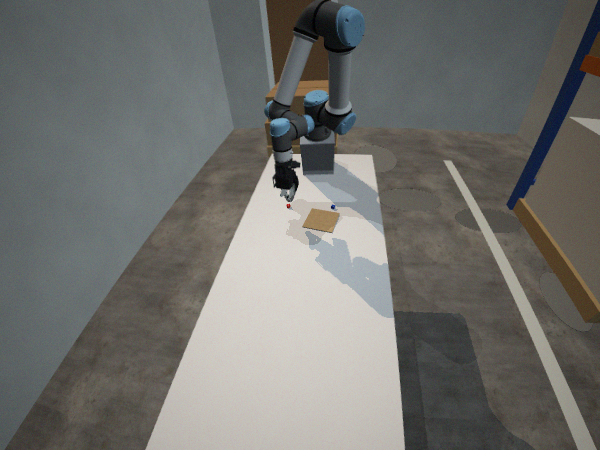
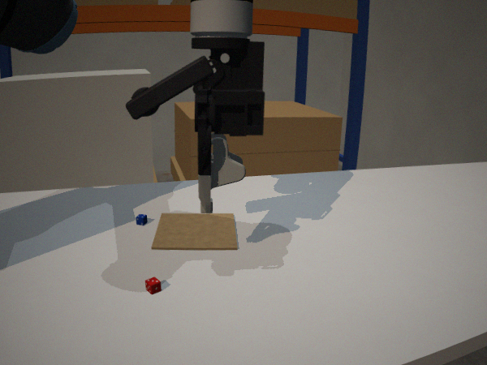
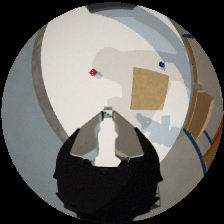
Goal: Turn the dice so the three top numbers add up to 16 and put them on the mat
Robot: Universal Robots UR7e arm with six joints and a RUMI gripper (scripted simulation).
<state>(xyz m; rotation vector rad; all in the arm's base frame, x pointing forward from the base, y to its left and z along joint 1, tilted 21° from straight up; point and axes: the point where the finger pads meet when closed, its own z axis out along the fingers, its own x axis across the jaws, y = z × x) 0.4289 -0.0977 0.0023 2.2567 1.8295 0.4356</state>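
My gripper (image 1: 288,196) hangs above the white table, left of the brown mat (image 1: 321,220) and over the area near the red die (image 1: 288,205). It is shut on a small pale die that shows between the fingertips in the wrist view (image 3: 106,114). Its top face cannot be read. The red die (image 2: 152,285) lies flat on the table, off the mat (image 2: 196,231). The blue die (image 2: 141,219) lies on the table just off the mat's other side. Both dice and the mat also show in the wrist view: red (image 3: 92,72), blue (image 3: 161,64), mat (image 3: 148,89).
The arm's grey base block (image 1: 317,155) stands at the table's far end. Cardboard boxes (image 2: 264,138) and a blue and orange rack (image 2: 357,81) stand beyond the table. The table's long edges run on both sides of the mat.
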